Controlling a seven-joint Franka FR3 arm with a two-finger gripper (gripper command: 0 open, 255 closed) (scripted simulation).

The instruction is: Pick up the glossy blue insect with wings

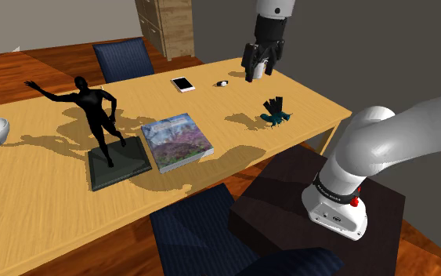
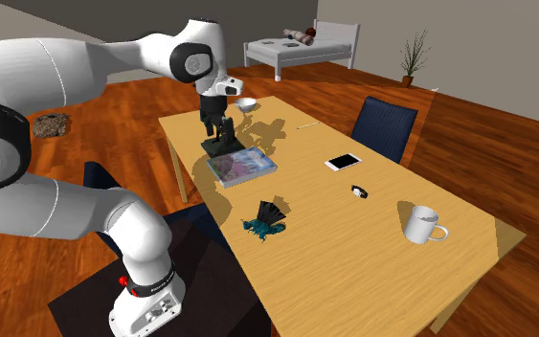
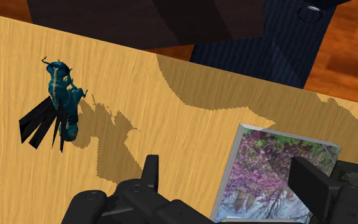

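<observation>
- Your all-black two-finger gripper [image 3: 229,184] hangs well above the table. Its fingers [image 3: 149,173] stand apart with nothing between them, so it is spread wide and carries nothing.
- Directly under it in the wrist view lies a corner of the flat book with a purple-flowered cover [image 3: 279,168]. Your target isn't beneath the fingers.
- The glossy blue-green insect figure with dark fanned wings [image 3: 60,102] rests on the pale wooden table [image 3: 190,121]. It is off to one side of the gripper and well apart from the book, near the table edge on the stand's side.
- Expect the insect figure to be light, rigid and slick, so a shallow pinch could let it squirt out sideways.
- Its thin legs, antennae and wings look like the fragile parts. Keep your pads off them.
- Take hold across the narrow body, one finger on each flank, ahead of where the wings fan out.
- In the shoulder view the wings seem to lift off the surface, though I can't be sure. Allow clearance for them as you descend.
- You'd need to carry the gripper sideways over the body, turn the wrist so the jaws straddle its width, then lower.
- Farther out, the black human figurine on a dark square base [image 1: 97,118], the white smartphone [image 2: 344,162] and the white mug [image 2: 420,225] all stand well apart from the insect figure, and I judge none of them blocks your approach.
</observation>
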